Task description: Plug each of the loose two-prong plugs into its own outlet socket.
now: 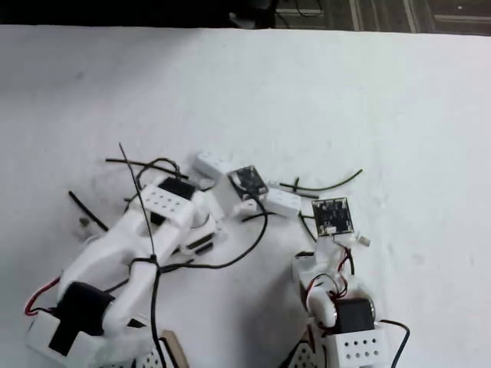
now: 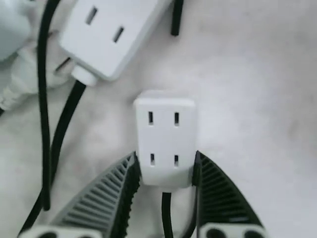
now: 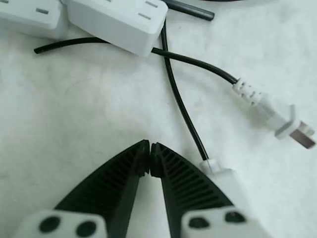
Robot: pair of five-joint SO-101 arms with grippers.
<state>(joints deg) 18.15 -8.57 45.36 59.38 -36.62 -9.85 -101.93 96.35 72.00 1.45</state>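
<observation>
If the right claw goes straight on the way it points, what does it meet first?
The right claw would probably meet the black cord first, then the white socket block; depth is unclear.

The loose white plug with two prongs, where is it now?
In the right wrist view the plug lies on the table, close to the shut right gripper.

White table (image 1: 368, 100): socket blocks (image 1: 282, 202), loose black cords (image 1: 330, 184), two-prong plug (image 3: 285, 124) lie mid-table, toward near edge.
</observation>
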